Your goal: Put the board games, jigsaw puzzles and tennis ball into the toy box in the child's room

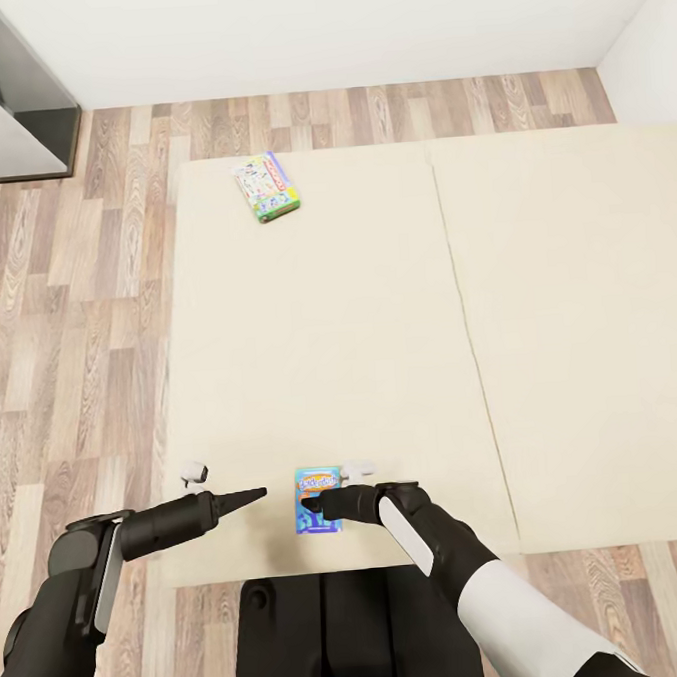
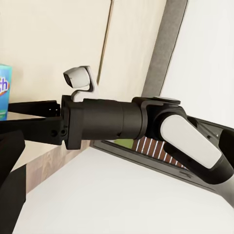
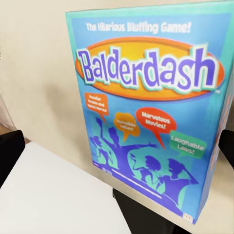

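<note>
Looking down over the bed (image 1: pixel 330 359), beige mattress, wood floor (image 1: pixel 65 295) around it

Small blue game (image 1: pixel 317 500) flat on the mattress near the close edge, about 6 o'clock in the head view, "Balderdash" readable on the lid (image 3: pixel 151 107) from the right wrist

Right pincer (image 1: pixel 310 501) over that box, dark fingers (image 3: pixel 9 151) spread either side of it, apart, not clamped

Left pincer (image 1: pixel 256 495) just at 9 o'clock of the box, pointing at it, tips wide apart, holding nothing

Monopoly box (image 1: pixel 267 187) lying flat way off at 12 o'clock, near the far edge of the bed

Dark unit (image 1: pixel 8 98) at 10 o'clock by the wall
</note>
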{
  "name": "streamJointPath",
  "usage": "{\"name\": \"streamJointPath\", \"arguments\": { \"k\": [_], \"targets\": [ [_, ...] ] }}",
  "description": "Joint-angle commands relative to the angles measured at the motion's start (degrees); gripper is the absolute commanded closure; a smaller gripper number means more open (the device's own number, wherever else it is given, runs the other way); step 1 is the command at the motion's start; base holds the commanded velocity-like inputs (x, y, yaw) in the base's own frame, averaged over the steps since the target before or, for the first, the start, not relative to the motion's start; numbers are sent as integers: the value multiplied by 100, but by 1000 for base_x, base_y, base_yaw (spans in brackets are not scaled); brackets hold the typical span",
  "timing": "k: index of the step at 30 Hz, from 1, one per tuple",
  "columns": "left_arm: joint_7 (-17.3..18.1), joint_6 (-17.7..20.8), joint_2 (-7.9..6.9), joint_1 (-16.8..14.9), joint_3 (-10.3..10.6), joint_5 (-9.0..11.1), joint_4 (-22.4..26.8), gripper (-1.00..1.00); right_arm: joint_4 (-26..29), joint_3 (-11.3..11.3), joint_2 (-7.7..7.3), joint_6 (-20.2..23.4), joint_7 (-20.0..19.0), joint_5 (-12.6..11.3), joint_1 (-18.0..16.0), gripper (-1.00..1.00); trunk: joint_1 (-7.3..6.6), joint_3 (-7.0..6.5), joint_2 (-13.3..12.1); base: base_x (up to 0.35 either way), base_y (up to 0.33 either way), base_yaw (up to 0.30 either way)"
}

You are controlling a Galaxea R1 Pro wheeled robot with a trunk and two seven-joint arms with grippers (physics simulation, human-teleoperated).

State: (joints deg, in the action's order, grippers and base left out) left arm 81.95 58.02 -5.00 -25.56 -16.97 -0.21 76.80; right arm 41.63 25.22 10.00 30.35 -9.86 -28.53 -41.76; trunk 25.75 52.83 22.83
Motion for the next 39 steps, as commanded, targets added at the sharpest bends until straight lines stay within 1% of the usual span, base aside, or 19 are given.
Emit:
{"name": "streamJointPath", "arguments": {
  "k": [1, 10, 39],
  "targets": [
    [23, 60, -1, -1, -1, -4, 1, -100, 3, 0, 0, 23, -7, -4, -4, -100, 3, 5, 9, 0, 18, 0],
    [23, 60, -1, -1, -4, -5, 1, -100, 3, 0, 0, 23, -7, -4, -1, -100, 3, 5, 9, 0, 95, 0],
    [23, 60, -1, -1, 0, -14, 1, -100, 3, 0, 0, -49, -7, -4, 1, -100, 3, 5, 9, 0, 20, 0]
  ]
}}
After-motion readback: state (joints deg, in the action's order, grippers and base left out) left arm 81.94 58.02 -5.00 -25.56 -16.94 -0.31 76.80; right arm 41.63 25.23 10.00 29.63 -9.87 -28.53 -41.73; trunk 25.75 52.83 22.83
